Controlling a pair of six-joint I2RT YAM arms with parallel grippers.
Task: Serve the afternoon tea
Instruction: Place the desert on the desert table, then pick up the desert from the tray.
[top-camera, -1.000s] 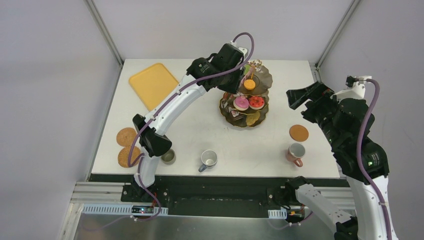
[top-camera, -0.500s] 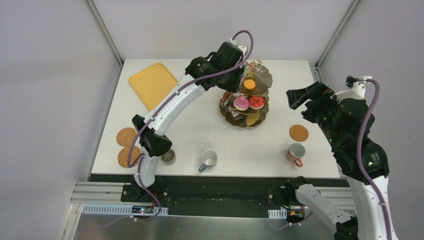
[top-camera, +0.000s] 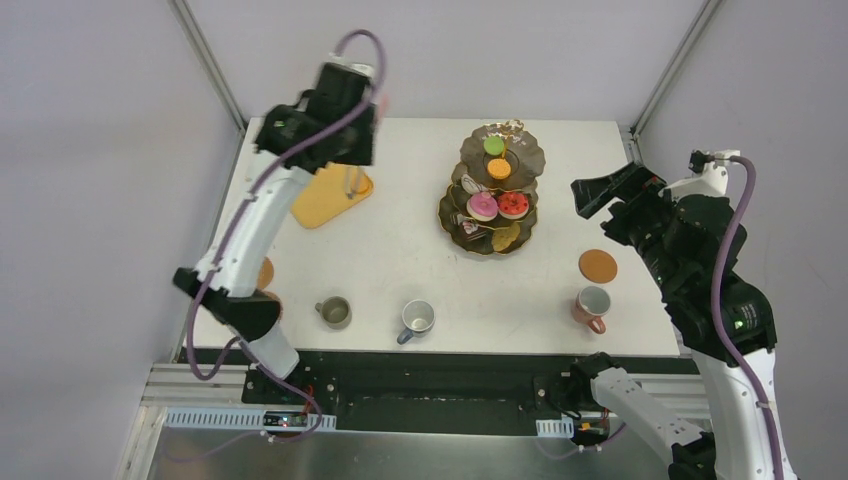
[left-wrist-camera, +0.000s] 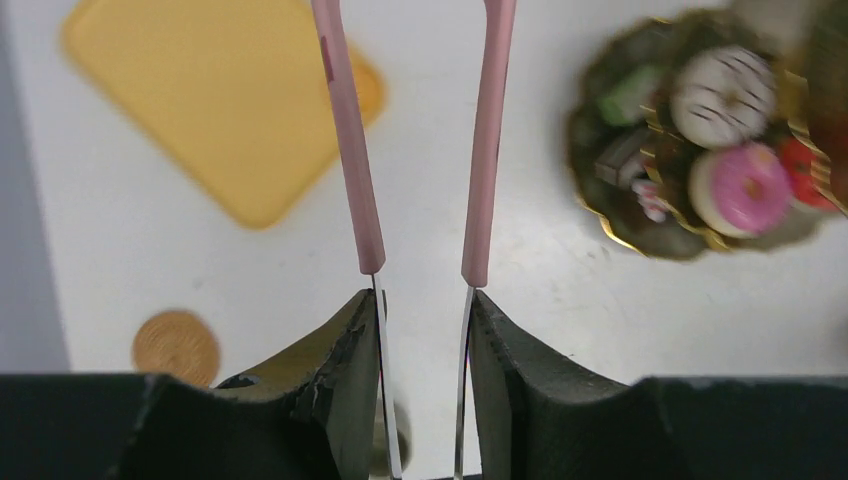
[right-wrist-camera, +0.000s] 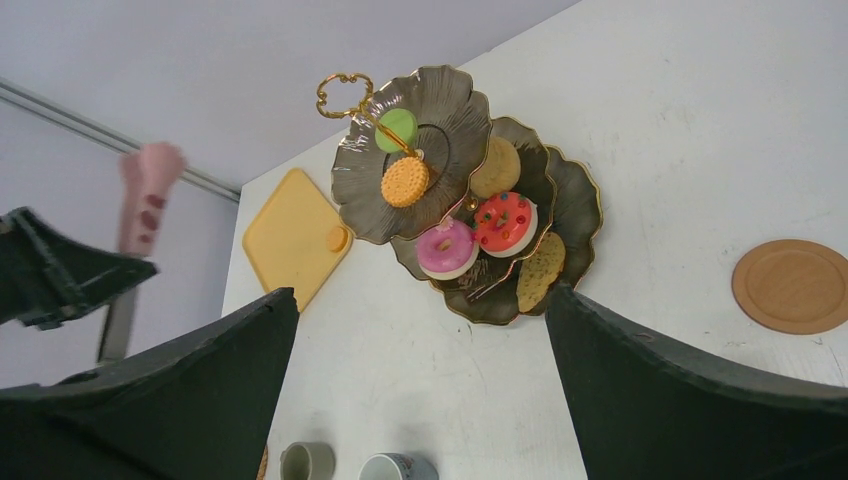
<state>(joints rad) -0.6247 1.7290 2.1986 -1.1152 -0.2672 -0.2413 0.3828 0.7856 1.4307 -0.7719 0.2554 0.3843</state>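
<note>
Three mugs (top-camera: 334, 312) (top-camera: 417, 318) (top-camera: 592, 305); top tier (top-camera: 528, 152) a macaron and a biscuit (top-camera: 494, 146) (top-camera: 498, 168); left jaws clamp tongs (left-wrist-camera: 350, 150); right jaws gaping.

The white table (top-camera: 400, 250) carries a yellow tray (top-camera: 325, 200), a three-tier stand (top-camera: 527, 152), three mugs (top-camera: 416, 318) and brown coasters (top-camera: 598, 266).

Top camera, high at 6 o'clock, takes in the whole white table (top-camera: 400, 250). Left wrist camera looks straight down from 10 o'clock; right wrist, at 3 o'clock, slants towards 10. All share the dark gold-rimmed three-tier stand (top-camera: 525, 155).
</note>
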